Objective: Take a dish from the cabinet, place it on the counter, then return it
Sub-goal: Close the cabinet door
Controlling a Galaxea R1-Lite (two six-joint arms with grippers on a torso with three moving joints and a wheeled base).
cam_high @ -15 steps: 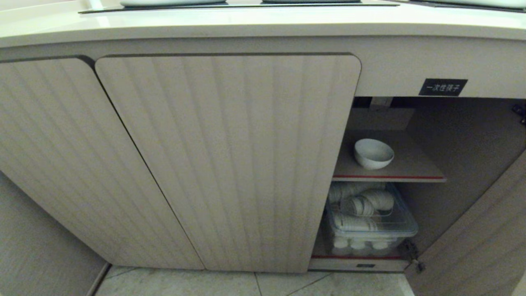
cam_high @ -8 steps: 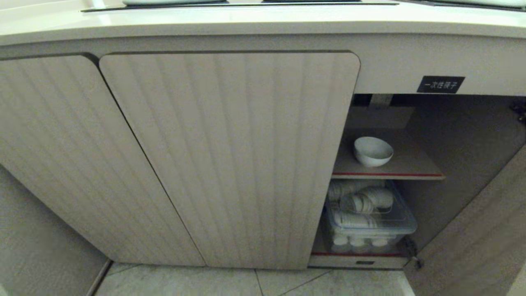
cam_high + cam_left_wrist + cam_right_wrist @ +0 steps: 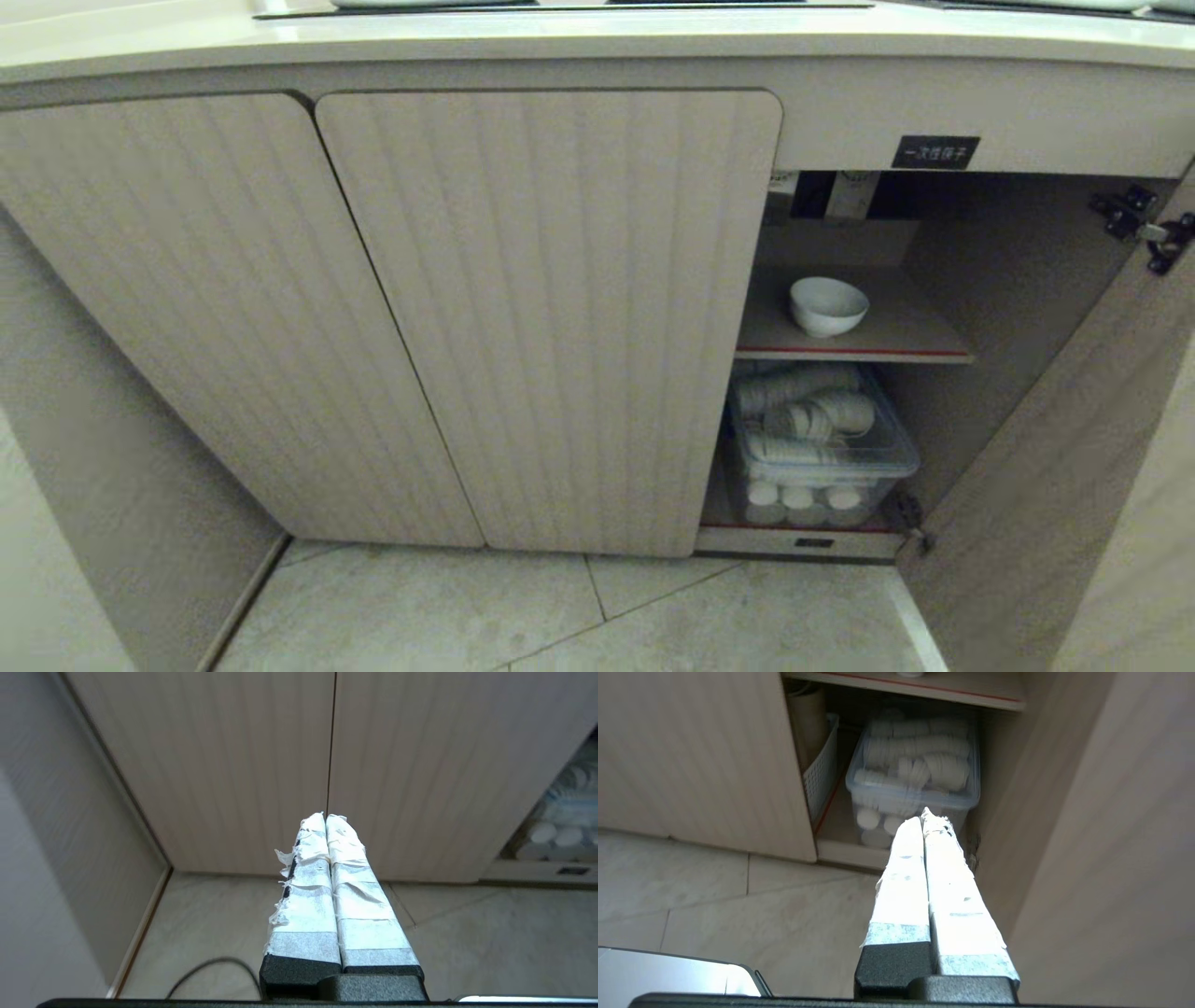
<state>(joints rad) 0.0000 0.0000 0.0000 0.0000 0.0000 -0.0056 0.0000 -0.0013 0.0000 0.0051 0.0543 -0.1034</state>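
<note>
The dish (image 3: 827,305), a small white bowl, stands upright on the red-edged upper shelf (image 3: 896,338) inside the open right bay of the cabinet (image 3: 560,308). The cream counter (image 3: 560,42) runs along the top of the head view. Neither arm appears in the head view. My left gripper (image 3: 325,816) is shut and empty, pointing at the seam between two closed ribbed doors, above the floor. My right gripper (image 3: 924,816) is shut and empty too, aimed at the lower bay, well short of the cabinet. In the right wrist view the shelf's front edge (image 3: 924,686) and the bowl's base show.
A clear plastic bin (image 3: 822,448) of stacked white paper cups fills the lower bay, also the bin (image 3: 915,765). The open cabinet door (image 3: 1055,467) swings out at the right. A white slotted basket (image 3: 821,770) stands left of the bin. A black cable (image 3: 210,970) lies on the tiled floor.
The whole head view has shifted: the cabinet looks smaller and farther, more floor and the open door's hinge show. The camera has moved back. The bowl stays on its shelf.
</note>
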